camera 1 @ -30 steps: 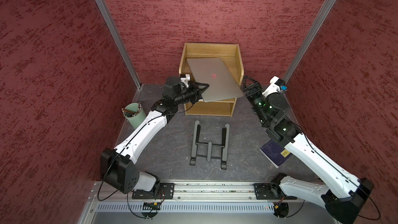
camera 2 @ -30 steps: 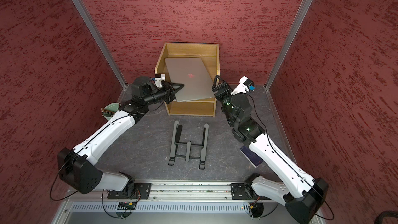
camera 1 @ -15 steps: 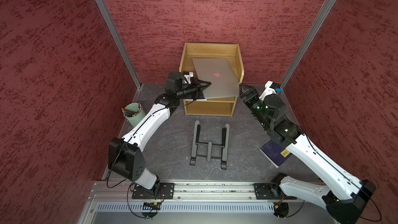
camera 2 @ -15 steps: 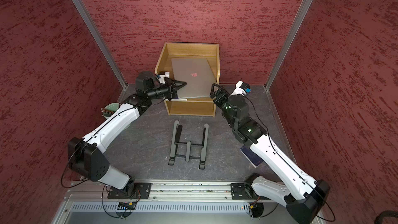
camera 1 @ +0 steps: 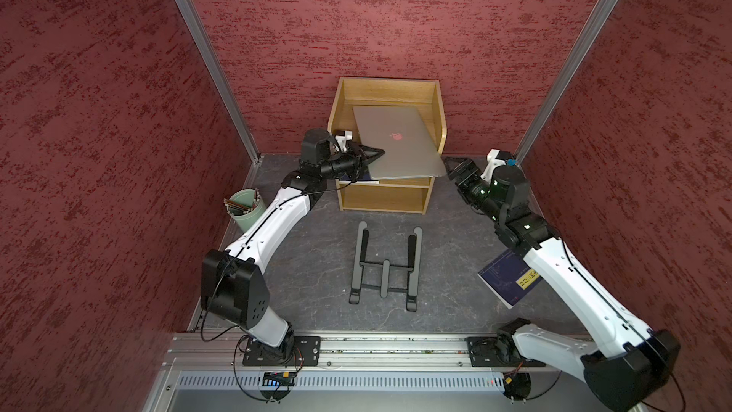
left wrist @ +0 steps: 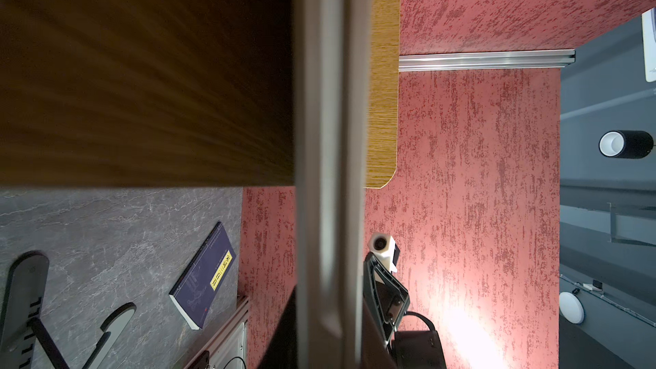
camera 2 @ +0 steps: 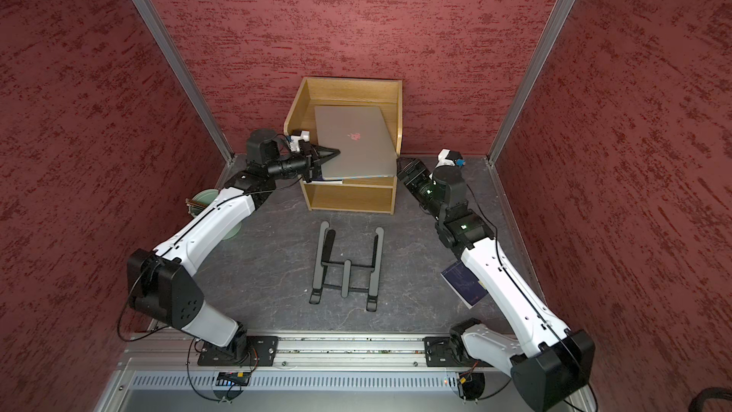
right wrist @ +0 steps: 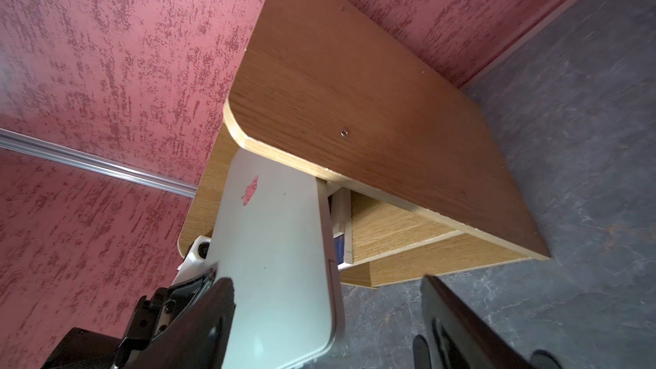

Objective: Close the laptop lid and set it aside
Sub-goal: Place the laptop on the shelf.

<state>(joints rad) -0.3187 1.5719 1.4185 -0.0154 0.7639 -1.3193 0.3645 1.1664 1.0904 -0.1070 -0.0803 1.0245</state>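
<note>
The silver-grey laptop (camera 1: 396, 144) (camera 2: 352, 144) has its lid closed, logo up. It lies slanted over the upper level of a wooden shelf box (camera 1: 390, 85) (camera 2: 348, 83), its front part sticking out past the shelf. My left gripper (camera 1: 376, 152) (camera 2: 334, 152) is shut on the laptop's left edge; in the left wrist view that edge (left wrist: 326, 136) runs between the jaws (left wrist: 330, 314). My right gripper (camera 1: 455, 166) (camera 2: 404, 166) stands open just off the laptop's front right corner (right wrist: 277, 260), fingers (right wrist: 198, 324) wide apart and not clamping it.
A black H-shaped stand (camera 1: 386, 267) (camera 2: 346, 267) lies on the grey floor in front of the shelf. A dark blue book (camera 1: 507, 275) (camera 2: 461, 279) lies under the right arm. A green cup of pens (camera 1: 245, 208) stands at the left wall. Books (right wrist: 340, 246) sit in the shelf beneath the laptop.
The laptop has swung from a skewed tilt to squarer with the shelf and farther into it, carried by the left gripper. The right gripper has moved down beside its right edge.
</note>
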